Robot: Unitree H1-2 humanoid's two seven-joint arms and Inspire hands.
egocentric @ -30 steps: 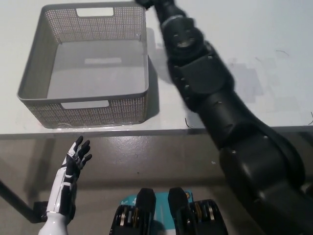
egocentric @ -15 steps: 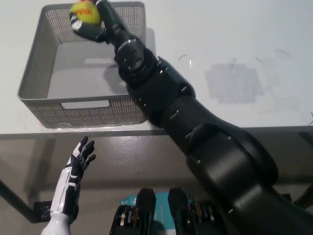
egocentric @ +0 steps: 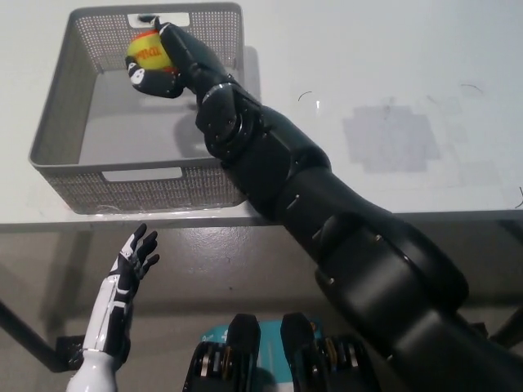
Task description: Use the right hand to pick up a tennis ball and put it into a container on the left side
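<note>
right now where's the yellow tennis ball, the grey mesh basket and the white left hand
yellow tennis ball [egocentric: 147, 54], head view, its orange-marked top face
grey mesh basket [egocentric: 208, 181], head view, its near wall
white left hand [egocentric: 133, 260], head view, the middle of the hand

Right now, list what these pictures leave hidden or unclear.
1. Head view: part of the tennis ball is covered by the right hand wrapped around it.
2. Head view: the basket floor under that hand and arm is blocked.
3. Head view: the left hand is open below the table edge; its arm runs off the bottom.
</note>
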